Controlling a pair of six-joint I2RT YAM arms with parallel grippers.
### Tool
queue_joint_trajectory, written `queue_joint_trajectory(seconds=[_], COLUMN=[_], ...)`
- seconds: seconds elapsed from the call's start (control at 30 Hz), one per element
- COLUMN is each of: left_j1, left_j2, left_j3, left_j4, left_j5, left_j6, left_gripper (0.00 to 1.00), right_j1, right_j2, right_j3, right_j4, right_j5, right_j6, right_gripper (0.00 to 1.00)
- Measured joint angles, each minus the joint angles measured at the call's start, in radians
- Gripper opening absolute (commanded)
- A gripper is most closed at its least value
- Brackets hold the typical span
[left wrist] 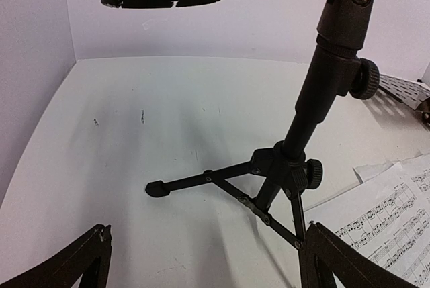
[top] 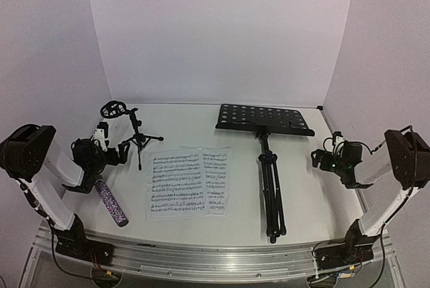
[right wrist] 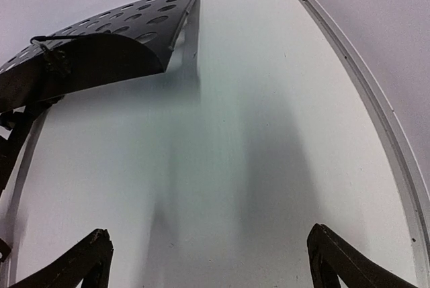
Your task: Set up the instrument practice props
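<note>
The black music stand lies flat on the table with its legs folded and its perforated tray toward the back; the tray also shows in the right wrist view. Two white sheet-music pages lie flat mid-table. A purple glitter microphone lies at the near left, beside the left arm. The small black tripod mic stand stands upright, its clip empty. My left gripper hovers open just in front of that mic stand. My right gripper is open over bare table, right of the music stand.
White walls close the table in at the back and on both sides. A metal rail runs along the table's right edge. The sheet-music corner lies just right of the mic stand's legs.
</note>
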Motion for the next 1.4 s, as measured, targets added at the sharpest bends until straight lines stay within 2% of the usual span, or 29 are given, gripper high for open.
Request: queue_joint_trajectory(seconds=[0.1, 0.2, 0.3, 0.4, 0.63, 0.73, 0.87, 0.97, 1.03, 1.17, 1.3, 1.4], left_j1=[0.000, 0.000, 0.000, 0.000, -0.010, -0.037, -0.088, -0.148, -0.211, -0.327, -0.351, -0.351], left_j2=[0.000, 0.000, -0.037, -0.140, -0.500, -0.627, -0.768, -0.834, -0.820, -0.709, -0.616, -0.562], left_j3=[0.000, 0.000, 0.014, 0.040, -0.030, -0.050, -0.052, -0.046, -0.016, 0.080, 0.140, 0.170], left_j4=[0.000, 0.000, -0.084, -0.201, -0.265, -0.328, -0.474, -0.576, -0.659, -0.765, -0.782, -0.774], left_j5=[0.000, 0.000, 0.010, 0.033, 0.136, 0.219, 0.334, 0.395, 0.405, 0.394, 0.394, 0.404], left_j6=[0.000, 0.001, 0.005, 0.001, 0.004, 0.045, 0.114, 0.164, 0.193, 0.230, 0.225, 0.189], left_gripper=[1.00, 1.00, 1.00, 1.00, 1.00, 1.00, 1.00, 1.00, 1.00, 1.00, 1.00, 0.99], right_j1=[0.000, 0.000, -0.001, 0.000, 0.040, 0.169, 0.387, 0.512, 0.559, 0.614, 0.637, 0.643], right_j2=[-0.050, -0.180, -0.308, -0.376, -0.412, -0.357, -0.178, -0.044, 0.026, 0.169, 0.287, 0.350], right_j3=[0.021, 0.077, 0.200, 0.382, 0.689, 0.830, 1.067, 1.159, 1.177, 1.195, 1.258, 1.302], right_j4=[-0.097, -0.259, -0.441, -0.627, -0.944, -1.102, -1.325, -1.455, -1.516, -1.605, -1.653, -1.667], right_j5=[0.057, 0.130, 0.157, 0.132, 0.003, 0.036, 0.133, 0.199, 0.214, 0.241, 0.268, 0.308], right_j6=[0.015, 0.051, 0.076, 0.109, 0.248, 0.271, 0.291, 0.325, 0.355, 0.414, 0.442, 0.450], right_gripper=[0.98, 0.98, 0.92, 0.87, 0.87, 0.79, 0.70, 0.62, 0.58, 0.58, 0.57, 0.51])
